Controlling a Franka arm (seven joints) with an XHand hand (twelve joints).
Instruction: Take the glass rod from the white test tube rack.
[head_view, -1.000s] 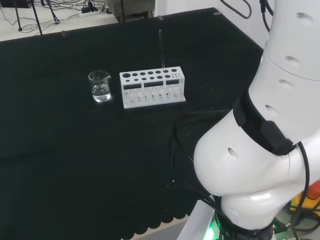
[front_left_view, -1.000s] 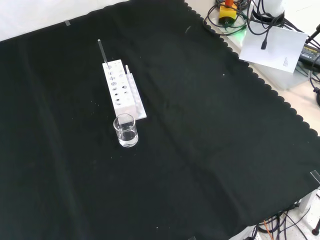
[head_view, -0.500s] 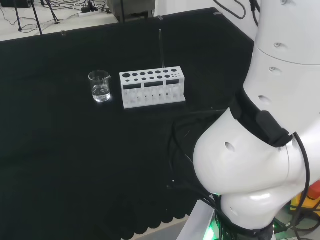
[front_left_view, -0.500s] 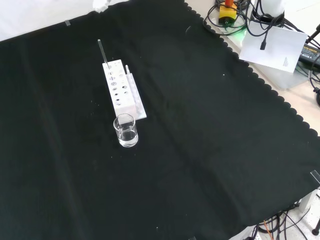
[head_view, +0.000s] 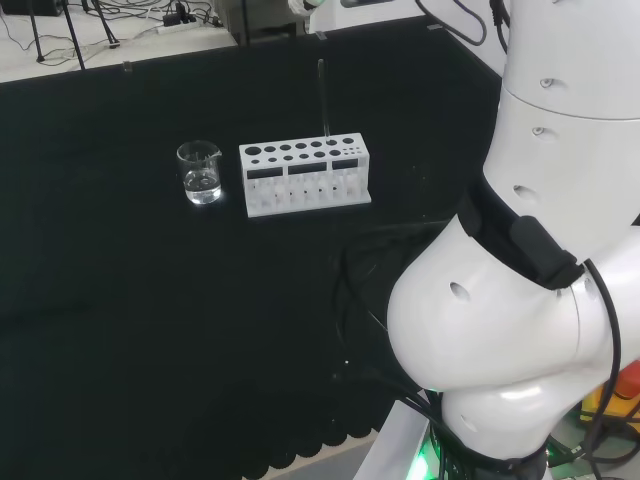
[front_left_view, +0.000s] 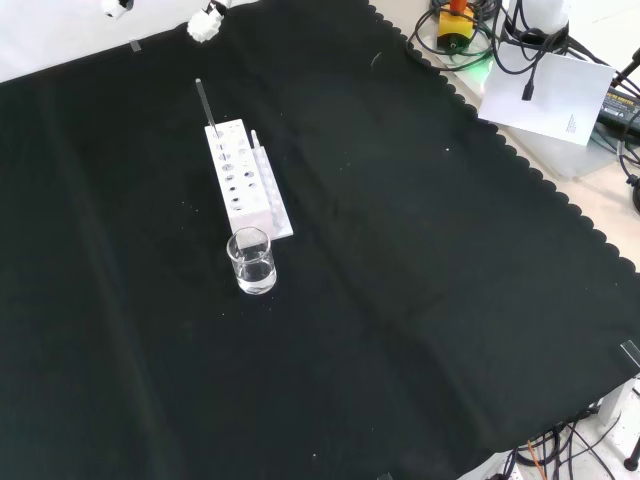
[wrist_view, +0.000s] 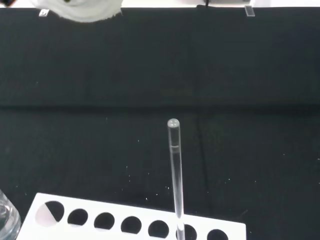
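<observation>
The glass rod stands upright in the second hole from one end of the white test tube rack; in the front view that is the rack's far end. In the head view the rod rises near the rack's right end. The hand reaches in at the front view's top edge, its white fingertips spread apart above and beyond the rod, touching nothing. The wrist view looks down the rod onto the rack's row of holes, with a blurred white part of the hand at the edge.
A small glass beaker with a little clear liquid stands just off the rack's near end in the front view, and left of the rack in the head view. The arm's big white links fill the head view's right side.
The hand's fingertips have come further into the front view's top edge, nearer the rod. The arm's links have shifted in the head view. Rod, rack and beaker have not moved.
</observation>
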